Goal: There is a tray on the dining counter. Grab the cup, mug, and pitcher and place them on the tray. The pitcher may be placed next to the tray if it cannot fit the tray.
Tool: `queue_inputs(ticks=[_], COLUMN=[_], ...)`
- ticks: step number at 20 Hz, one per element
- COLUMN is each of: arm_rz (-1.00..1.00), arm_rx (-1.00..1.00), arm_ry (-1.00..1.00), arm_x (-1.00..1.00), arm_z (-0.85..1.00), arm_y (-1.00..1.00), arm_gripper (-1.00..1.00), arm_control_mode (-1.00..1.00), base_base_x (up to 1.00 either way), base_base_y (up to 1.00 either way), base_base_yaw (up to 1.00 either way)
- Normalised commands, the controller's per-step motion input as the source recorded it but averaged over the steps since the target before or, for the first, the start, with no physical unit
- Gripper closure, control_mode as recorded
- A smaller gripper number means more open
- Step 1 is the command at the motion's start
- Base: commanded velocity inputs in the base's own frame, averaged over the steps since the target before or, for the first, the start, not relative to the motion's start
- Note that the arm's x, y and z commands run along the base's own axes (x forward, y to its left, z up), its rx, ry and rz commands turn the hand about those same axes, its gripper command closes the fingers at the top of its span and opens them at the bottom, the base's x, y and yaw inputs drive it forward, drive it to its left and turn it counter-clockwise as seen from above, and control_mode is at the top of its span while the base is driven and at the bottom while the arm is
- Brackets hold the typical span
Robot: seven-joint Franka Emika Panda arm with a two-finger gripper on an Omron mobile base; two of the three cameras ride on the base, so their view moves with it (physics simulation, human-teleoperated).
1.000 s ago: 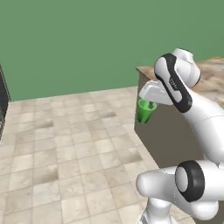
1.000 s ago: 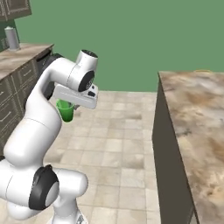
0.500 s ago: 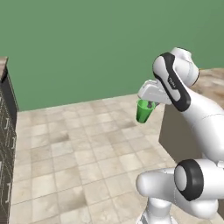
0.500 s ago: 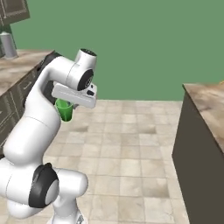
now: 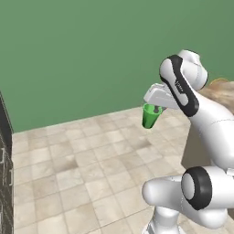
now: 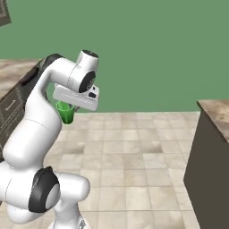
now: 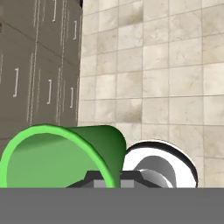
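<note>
My gripper [image 5: 156,109] is shut on the rim of the bright green cup [image 5: 150,117], which hangs upright high above the tiled floor. From the other side the cup [image 6: 66,112] sits under the white hand, gripper [image 6: 71,106]. In the hand view the cup [image 7: 61,153] fills the lower left, its open mouth toward the camera, with the gripper [image 7: 111,180] clamped on its rim. A corner of the dining counter [image 6: 216,110] shows at the right; its edge [image 5: 220,87] also peeks out behind the arm. The tray, mug and pitcher are out of view.
Grey-brown cabinets with drawers [image 6: 12,99] line the left side, also seen as a dark cabinet edge [image 5: 4,164] and as handled fronts [image 7: 39,74]. Beige tiled floor [image 6: 134,152] lies open between the cabinets and the dining counter. A green wall closes the back.
The whole picture has shifted as the base turns: the dining counter slid toward the right edge and the cabinets came in at the left. The cup stays gripped the same way.
</note>
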Motion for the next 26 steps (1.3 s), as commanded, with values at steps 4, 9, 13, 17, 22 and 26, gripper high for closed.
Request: queue_inputs(ticks=[4,9,13,17,22,26], arm_rz=[0.00,0.00,0.00,0.00,0.00,0.00], arm_rx=[0.00,0.00,0.00,0.00,0.00,0.00], arm_ry=[0.00,0.00,0.00,0.00,0.00,0.00], arm_x=[0.00,0.00,0.00,0.00,0.00,0.00], arm_z=[0.00,0.00,0.00,0.00,0.00,0.00], arm_y=[0.00,0.00,0.00,0.00,0.00,0.00], arm_gripper=[1.00,1.00,1.00,1.00,1.00,1.00], arm_control_mode=[1.00,1.00,1.00,1.00,1.00,1.00], base_base_x=[1.00,1.00,1.00,1.00,1.00,1.00], base_base_y=[0.38,0.39,0.46,0.60,0.62,0.61], base_base_yaw=[-0.23,-0.29,-0.32,-0.36,-0.44,-0.53])
